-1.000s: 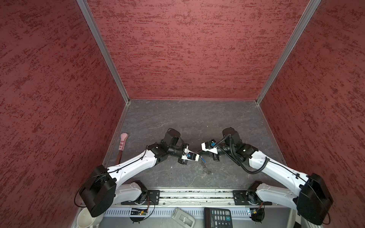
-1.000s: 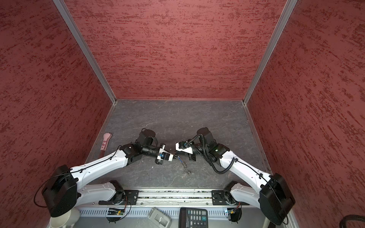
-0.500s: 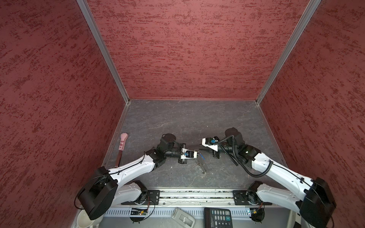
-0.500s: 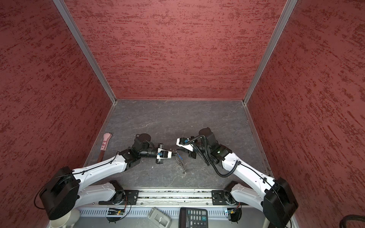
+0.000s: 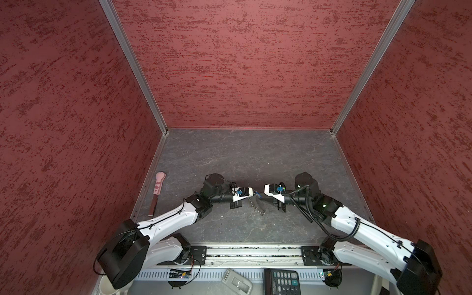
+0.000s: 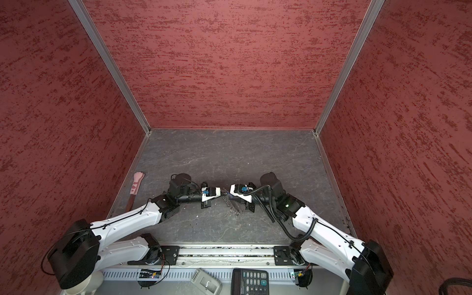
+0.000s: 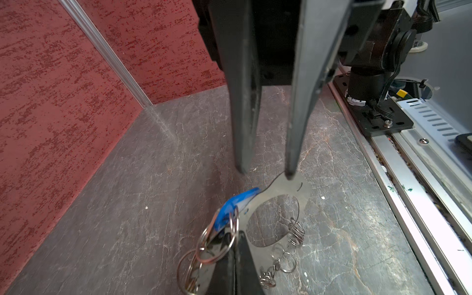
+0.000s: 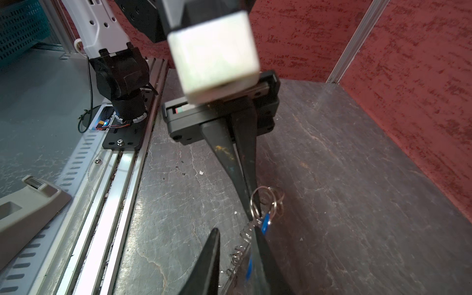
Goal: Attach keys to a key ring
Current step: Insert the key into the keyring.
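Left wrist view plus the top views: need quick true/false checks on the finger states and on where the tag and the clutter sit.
1. The left gripper has its fingers shut on a silver ring. True.
2. The blue key tag lies alone by the far wall. False: it sits right at the left gripper's fingertips, between the two grippers.
3. The right gripper has its fingers pressed together. False: a clear gap shows between them.
4. A pink paw-tipped stick lies by the wall on the robot's left, apart from both arms. True.
5. The calculator sits on the dark table. False: it sits on the near side of the rail, off the table.
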Available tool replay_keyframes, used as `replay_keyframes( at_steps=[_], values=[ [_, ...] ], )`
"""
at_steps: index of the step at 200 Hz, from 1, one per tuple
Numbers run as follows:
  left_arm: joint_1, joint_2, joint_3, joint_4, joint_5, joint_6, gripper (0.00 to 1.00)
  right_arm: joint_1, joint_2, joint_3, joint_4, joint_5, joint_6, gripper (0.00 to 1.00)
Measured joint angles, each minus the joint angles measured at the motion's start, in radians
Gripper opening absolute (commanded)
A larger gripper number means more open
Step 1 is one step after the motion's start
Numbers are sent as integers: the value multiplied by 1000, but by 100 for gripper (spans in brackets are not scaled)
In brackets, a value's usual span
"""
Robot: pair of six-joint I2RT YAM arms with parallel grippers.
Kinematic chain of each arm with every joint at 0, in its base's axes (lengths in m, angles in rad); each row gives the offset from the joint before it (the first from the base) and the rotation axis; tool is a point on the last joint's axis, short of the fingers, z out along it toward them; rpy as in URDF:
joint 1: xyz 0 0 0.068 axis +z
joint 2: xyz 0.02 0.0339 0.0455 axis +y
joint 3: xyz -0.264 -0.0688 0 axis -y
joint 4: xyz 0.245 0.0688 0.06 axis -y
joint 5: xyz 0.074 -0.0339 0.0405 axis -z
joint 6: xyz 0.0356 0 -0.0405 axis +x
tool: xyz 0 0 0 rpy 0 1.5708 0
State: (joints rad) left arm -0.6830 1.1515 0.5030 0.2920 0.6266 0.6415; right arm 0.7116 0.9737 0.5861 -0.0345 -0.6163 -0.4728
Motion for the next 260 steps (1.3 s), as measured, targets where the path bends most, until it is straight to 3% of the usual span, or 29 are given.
replay_keyframes(
  at_steps=[95,205,260],
  values=[
    [31,0,-17,15,116,-69,0,5,67,-10,49,26,29,21],
    [30,10,-16,2,151,-61,0,10,85,-9,68,6,37,18],
    [14,27,-12,-35,151,-49,0,14,109,-5,58,-1,32,12]
  ],
)
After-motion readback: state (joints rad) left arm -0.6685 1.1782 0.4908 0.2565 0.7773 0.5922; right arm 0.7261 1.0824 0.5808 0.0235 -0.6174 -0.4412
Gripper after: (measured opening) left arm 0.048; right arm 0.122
